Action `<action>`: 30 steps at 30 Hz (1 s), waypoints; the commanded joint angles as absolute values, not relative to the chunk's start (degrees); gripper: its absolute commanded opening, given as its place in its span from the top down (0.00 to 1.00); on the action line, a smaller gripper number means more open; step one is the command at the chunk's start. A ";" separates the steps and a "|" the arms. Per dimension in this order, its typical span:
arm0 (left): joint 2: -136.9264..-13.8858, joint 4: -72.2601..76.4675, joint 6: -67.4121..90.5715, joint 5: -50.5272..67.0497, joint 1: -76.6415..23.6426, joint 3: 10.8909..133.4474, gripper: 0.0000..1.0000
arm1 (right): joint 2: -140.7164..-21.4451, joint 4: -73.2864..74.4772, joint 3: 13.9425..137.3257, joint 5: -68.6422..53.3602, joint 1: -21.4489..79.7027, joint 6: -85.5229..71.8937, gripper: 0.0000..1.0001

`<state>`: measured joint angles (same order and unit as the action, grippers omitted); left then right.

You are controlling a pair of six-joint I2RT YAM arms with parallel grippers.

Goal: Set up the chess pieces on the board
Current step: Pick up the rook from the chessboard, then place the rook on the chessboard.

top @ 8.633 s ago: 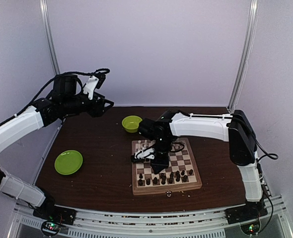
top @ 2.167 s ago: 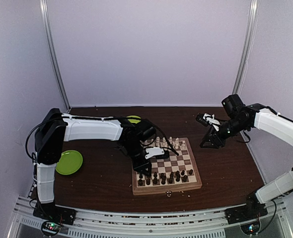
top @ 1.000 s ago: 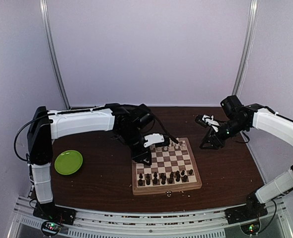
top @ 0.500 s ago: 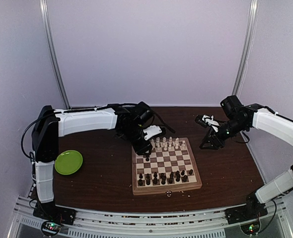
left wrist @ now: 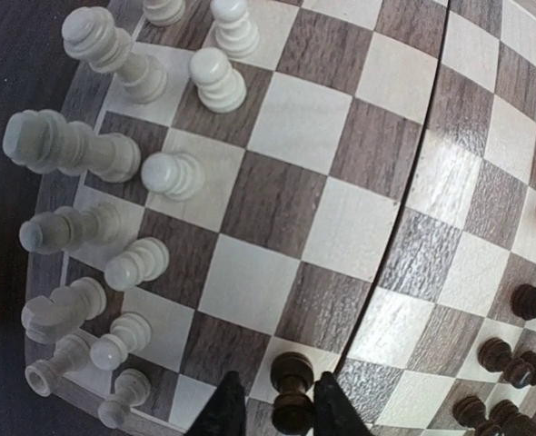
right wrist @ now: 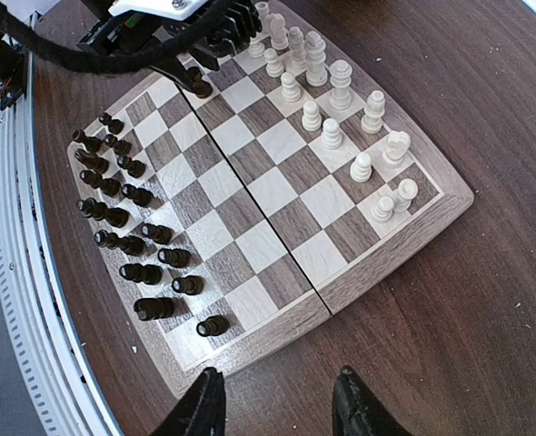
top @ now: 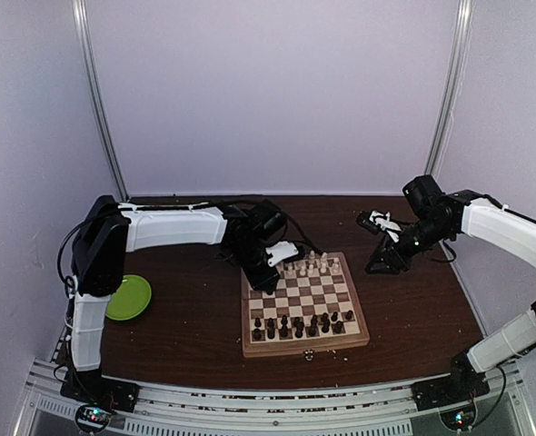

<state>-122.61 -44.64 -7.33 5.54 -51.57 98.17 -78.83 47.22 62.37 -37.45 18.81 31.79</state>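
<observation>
One dark pawn, stood on the board near the cream pieces, is flanked by the left gripper (contact cannot be told); right gripper is held parted, empty, off the board.

The board was wood with visible grain and a soft satin sheen, brightest toward three o'clock in the left wrist view. The cream chess pieces looked smooth, perhaps plastic; the dark chess pieces were glossier. The table was dark, matt wood-grain.
</observation>
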 commanded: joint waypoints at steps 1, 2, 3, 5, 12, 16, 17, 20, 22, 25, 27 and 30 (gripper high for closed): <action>-123.97 -45.18 -8.24 8.35 -51.68 100.81 0.78 | -79.36 48.24 63.52 -37.05 18.57 32.61 0.59; -124.34 -45.85 -8.69 9.65 -51.68 101.24 0.81 | -79.44 48.25 63.60 -37.08 18.61 32.63 0.59; -124.81 -46.59 -8.83 10.20 -51.69 101.78 0.85 | -79.45 48.25 63.57 -37.09 18.55 32.63 0.59; -125.56 -47.86 -8.94 11.15 -51.68 102.96 0.91 | -79.45 48.25 63.58 -37.09 18.63 32.61 0.60; -123.97 -48.03 -9.39 15.05 -53.80 105.76 0.95 | -79.72 48.24 63.58 -36.92 18.58 32.61 0.60; -123.84 -47.59 -9.88 17.26 -55.73 106.81 0.95 | -79.72 48.24 63.62 -36.76 18.59 32.61 0.60; -123.90 -47.00 -9.90 17.69 -56.11 106.75 0.95 | -79.60 48.25 63.63 -36.74 18.55 32.61 0.60; -124.61 -46.34 -9.70 18.51 -57.12 107.21 0.95 | -79.55 48.25 63.62 -36.65 18.58 32.61 0.60; -125.71 -46.40 -9.44 18.54 -57.62 107.83 0.95 | -79.54 48.28 63.65 -36.65 18.63 32.56 0.60; -127.22 -46.01 -8.68 17.03 -58.08 108.81 0.94 | -79.40 48.33 63.64 -36.71 18.63 32.65 0.60; -128.25 -45.77 -7.66 15.81 -58.10 109.49 0.94 | -79.39 48.34 63.68 -36.74 18.63 32.69 0.60; -129.05 -44.86 -6.56 15.33 -58.10 109.60 0.93 | -79.24 48.38 63.70 -36.70 18.55 32.80 0.60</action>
